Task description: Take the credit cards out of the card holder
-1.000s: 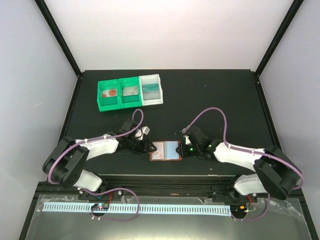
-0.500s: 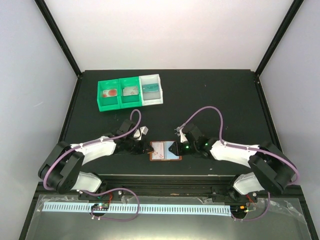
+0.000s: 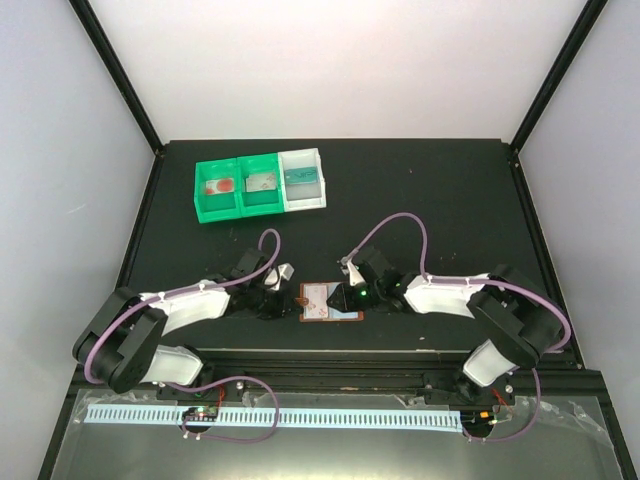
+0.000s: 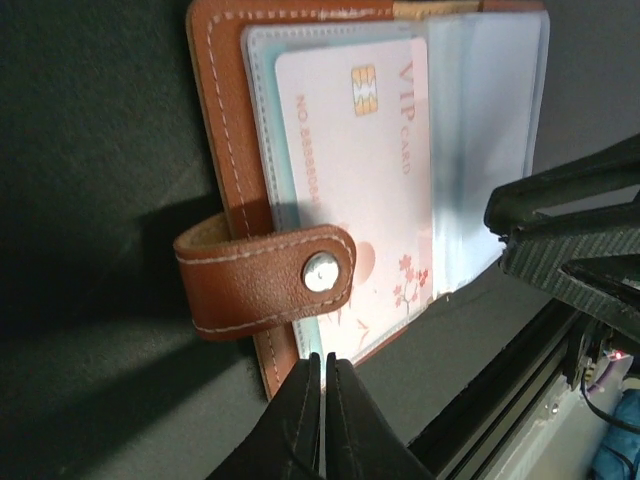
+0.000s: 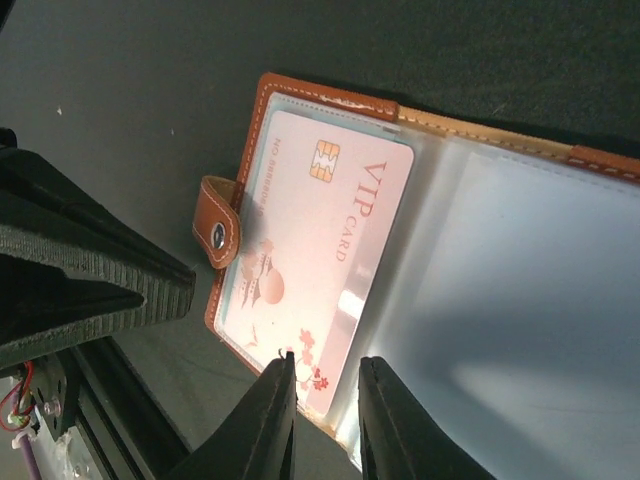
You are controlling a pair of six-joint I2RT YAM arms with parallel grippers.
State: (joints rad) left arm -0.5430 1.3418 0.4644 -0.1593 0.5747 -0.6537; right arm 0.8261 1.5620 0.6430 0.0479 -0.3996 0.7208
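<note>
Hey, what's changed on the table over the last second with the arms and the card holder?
The right end effector slid left over the open card holder, fingers narrowly apart above the pink card. The left end effector stayed at the holder's tab side and shut. Holder, card and bins stayed put.

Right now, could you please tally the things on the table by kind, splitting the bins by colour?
Green bins: 2
White bin: 1
Brown card holder: 1
Pink VIP card showing in the holder's open pocket: 1
Total: 5
The bins' contents are too small to count.
</note>
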